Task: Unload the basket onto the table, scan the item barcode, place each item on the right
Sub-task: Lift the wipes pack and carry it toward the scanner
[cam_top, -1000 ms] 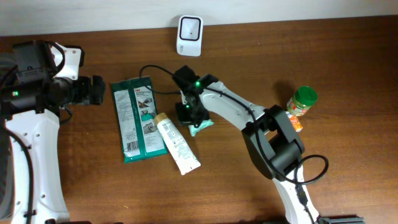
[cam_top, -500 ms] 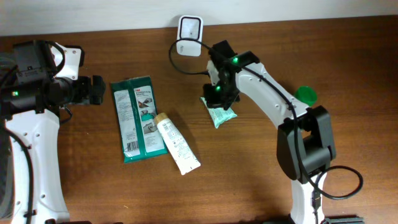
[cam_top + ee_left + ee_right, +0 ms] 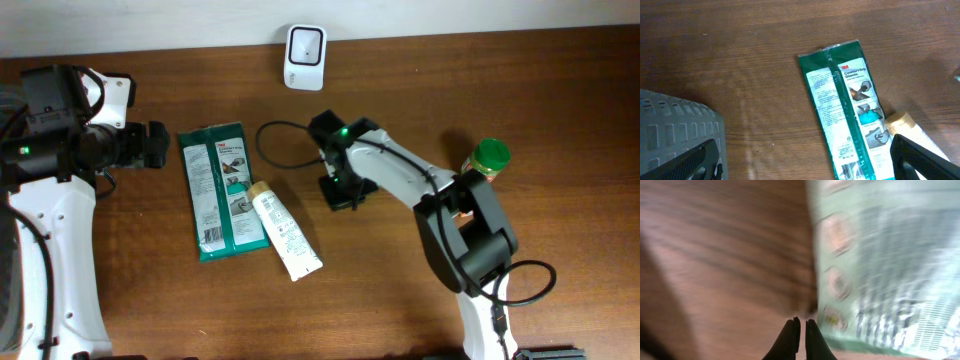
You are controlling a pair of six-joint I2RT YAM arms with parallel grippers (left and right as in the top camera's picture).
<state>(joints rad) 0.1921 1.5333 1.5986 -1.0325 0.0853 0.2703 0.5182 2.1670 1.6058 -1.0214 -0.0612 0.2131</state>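
I am looking down on the brown wood-grain table, matte and flat, with bare board stretching toward me from the glove pack. That pack is a long, glossy green rectangle with a white printed panel, lying flat. Just left of it the left gripper is hovering with its black fingers spread wide, nothing between them. A cream tube with a tan cap is lying slantwise against the pack's right edge. Right of the pack, past the tube, the right gripper is hanging low over the wood with its thin dark tips pressed together. In the right wrist view they are sitting at the lower left corner of the pale green packet, a crinkly printed film. The blur is hiding whether they are pinching it. The white rounded scanner is standing at the table's far edge, beyond the pack and to its right. A green-lidded jar is standing far right of the pack.
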